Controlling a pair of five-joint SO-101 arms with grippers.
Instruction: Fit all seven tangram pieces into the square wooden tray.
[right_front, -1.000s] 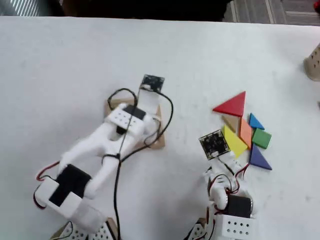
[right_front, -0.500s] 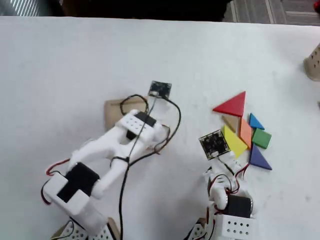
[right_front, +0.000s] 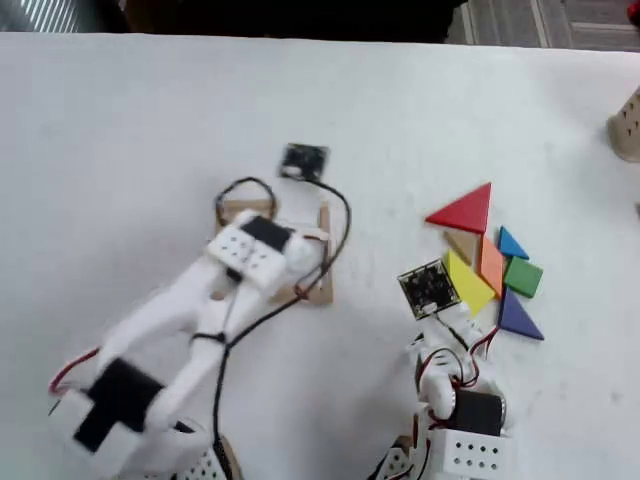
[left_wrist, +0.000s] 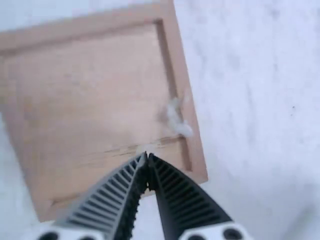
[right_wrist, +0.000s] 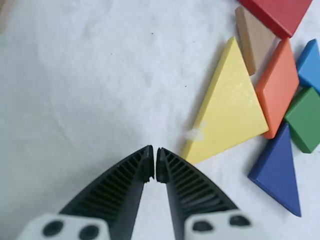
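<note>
Now, left jaws (closed) over tray (left_wrist: 176, 75) edge, tangram pieces (right_front: 490, 265) close together.

Both arms are white plastic shells with black motor blocks. The left arm (right_front: 190, 305) carries a thin black cable (right_front: 216, 380) back from the left claw (left_wrist: 147, 159). The right arm (right_front: 452, 395) has red wires (right_front: 487, 340) behind the right claw (right_wrist: 155, 159) and a square black board (right_front: 429, 288) above it. Each claw has black ribbed fingers (left_wrist: 115, 195) on white mounts with dark screw holes (right_wrist: 52, 228).
</note>
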